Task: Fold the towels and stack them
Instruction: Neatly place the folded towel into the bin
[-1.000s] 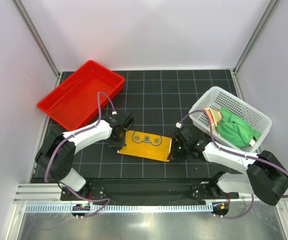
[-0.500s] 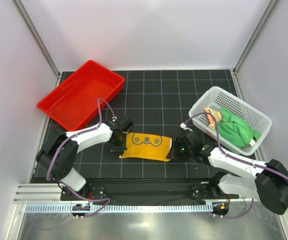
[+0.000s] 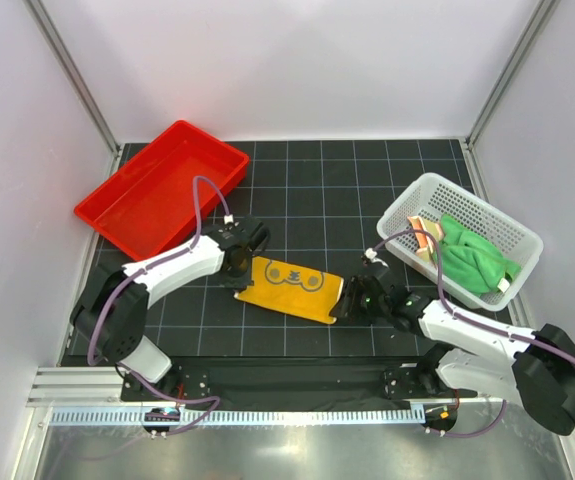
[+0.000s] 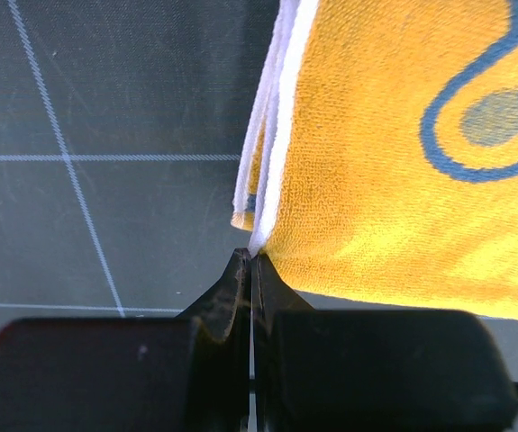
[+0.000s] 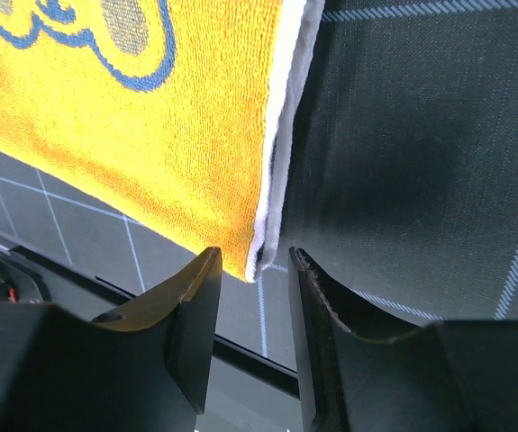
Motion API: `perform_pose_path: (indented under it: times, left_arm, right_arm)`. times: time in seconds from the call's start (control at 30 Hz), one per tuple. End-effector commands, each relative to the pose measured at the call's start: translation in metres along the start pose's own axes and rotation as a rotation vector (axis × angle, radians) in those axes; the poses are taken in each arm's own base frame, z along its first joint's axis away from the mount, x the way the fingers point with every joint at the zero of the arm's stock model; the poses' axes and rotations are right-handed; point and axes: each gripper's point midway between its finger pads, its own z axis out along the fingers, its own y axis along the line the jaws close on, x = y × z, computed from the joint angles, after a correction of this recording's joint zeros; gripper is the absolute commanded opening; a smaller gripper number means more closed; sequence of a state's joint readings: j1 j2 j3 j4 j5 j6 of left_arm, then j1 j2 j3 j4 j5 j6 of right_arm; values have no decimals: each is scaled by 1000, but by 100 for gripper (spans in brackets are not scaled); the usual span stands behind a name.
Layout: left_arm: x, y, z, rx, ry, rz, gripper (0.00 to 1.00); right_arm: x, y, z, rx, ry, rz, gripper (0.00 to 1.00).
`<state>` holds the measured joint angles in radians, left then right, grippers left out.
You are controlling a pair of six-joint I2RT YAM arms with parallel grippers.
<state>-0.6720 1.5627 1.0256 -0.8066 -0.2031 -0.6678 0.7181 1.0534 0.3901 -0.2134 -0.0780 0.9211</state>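
Pale walls on three sides, boxing in a black gridded table [image 3: 367, 170]. Plenty of bare mat across the far middle and between the two arms; tighter at the flanks. Far left: red tray [image 3: 157, 195], set at an angle, its near corner close to the left arm [image 3: 167, 268]. Far right: white basket [image 3: 399, 232] hard by the right wall, holding green towel [image 3: 477, 262] bunched up and striped towel [image 3: 424, 235] crumpled at its left end. Right arm [image 3: 467, 325] stretched low along the near right, just in front of the basket.

Centre-near: yellow towel [image 3: 287, 288], folded into a slim rectangle, tilted so that its left end sits farther back than its right. Spread on the table, well apart from tray and basket, with free mat along both long edges.

Left jaws clenched on the towel's left corner: in the left wrist view, white hem [image 4: 272, 153] runs straight down into the closed fingertips [image 4: 231, 288], with layered edges visible just above. Right jaws released, standing apart at the towel's right end: in the right wrist view, the hemmed corner sits between the two fingertips [image 5: 200, 279], gripped by neither, with dark table showing to its right.
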Motion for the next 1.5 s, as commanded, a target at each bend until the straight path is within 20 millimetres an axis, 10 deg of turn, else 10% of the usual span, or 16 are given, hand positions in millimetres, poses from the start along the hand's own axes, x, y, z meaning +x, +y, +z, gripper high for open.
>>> perform_pose_path:
  times: [0.0, 0.33, 0.47, 0.6, 0.77, 1.3, 1.47]
  left_arm:
    - [-1, 10, 2, -59, 5, 26, 0]
    - [-5, 16, 15, -111, 13, 46, 0]
    - [-5, 19, 20, -137, 31, 49, 2]
    - [-19, 28, 5, -185, -6, 69, 40]
    - [-44, 12, -10, -15, -30, 79, 57]
    - [-28, -11, 28, 303, 183, 70, 61]
    - [-25, -14, 36, 310, 210, 63, 59]
  right_arm:
    - [-7, 12, 1, -46, -32, 50, 42]
    - [-3, 25, 3, -153, -35, 143, 17]
    - [-5, 28, -2, -174, -48, 122, 35]
    - [-8, 22, -6, -139, -70, 107, 50]
    - [-16, 23, -5, -123, -101, 76, 58]
    - [-7, 7, 5, -70, -105, 95, 19]
    - [-8, 16, 2, -111, -99, 78, 43]
